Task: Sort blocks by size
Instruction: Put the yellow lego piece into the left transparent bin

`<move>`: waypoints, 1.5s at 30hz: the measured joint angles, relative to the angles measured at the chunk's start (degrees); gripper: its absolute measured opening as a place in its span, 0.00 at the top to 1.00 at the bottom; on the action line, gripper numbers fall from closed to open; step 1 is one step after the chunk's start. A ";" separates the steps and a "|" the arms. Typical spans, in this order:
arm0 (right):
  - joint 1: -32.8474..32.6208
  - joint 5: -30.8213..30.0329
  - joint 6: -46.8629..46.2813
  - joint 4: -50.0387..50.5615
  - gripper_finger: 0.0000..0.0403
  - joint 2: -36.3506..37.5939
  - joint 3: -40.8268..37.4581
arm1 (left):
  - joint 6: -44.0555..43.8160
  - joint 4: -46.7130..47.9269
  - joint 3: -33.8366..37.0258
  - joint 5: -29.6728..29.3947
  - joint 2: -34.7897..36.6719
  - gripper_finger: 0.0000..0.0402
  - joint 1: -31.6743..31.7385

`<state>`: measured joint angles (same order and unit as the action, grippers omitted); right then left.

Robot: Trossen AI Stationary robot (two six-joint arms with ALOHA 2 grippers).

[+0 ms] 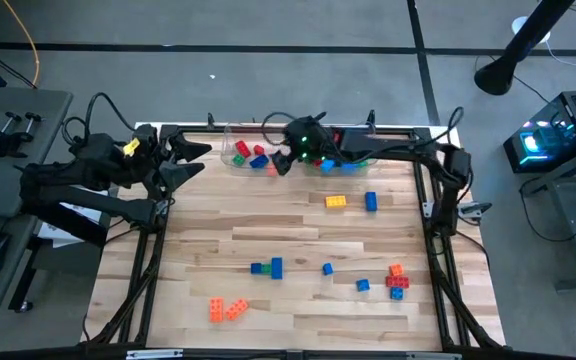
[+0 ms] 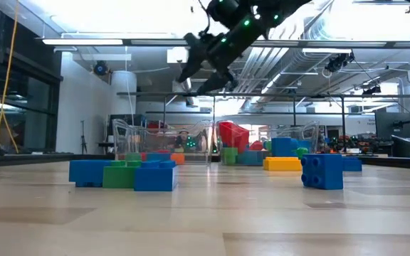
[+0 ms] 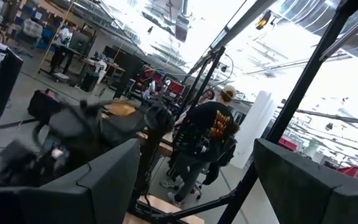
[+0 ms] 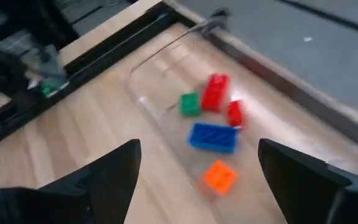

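On the wooden table (image 1: 288, 225), the right gripper (image 4: 194, 171) hovers empty, fingers spread, over the clear bin (image 4: 151, 99); next, fetching a loose blue brick (image 1: 371, 201).

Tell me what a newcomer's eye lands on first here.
The right gripper hangs open above a clear bin at the table's far edge, with red, green, blue and orange blocks inside. More bright blocks lie scattered on the wooden table. The left gripper waits open at the far left corner.

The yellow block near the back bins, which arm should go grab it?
Probably the right. Its gripper hangs open over the left bin, near the yellow block. The left gripper waits at the table's far-left corner.
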<state>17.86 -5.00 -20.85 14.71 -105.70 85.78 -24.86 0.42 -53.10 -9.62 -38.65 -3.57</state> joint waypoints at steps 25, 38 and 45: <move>-9.59 -2.43 32.35 27.21 0.20 6.87 -23.31 | -0.55 3.22 0.02 -0.01 -0.36 0.26 0.07; -8.52 -2.62 32.68 26.31 0.25 -0.18 -23.58 | -1.48 3.23 0.02 -0.35 -0.56 0.26 0.07; -9.33 -1.16 24.30 25.64 0.64 -0.59 -23.71 | -1.49 3.21 0.02 -0.42 -0.86 0.26 0.07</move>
<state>8.52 -6.16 3.45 40.35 -106.30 62.07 -26.35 3.63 -53.08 -10.03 -39.52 -3.51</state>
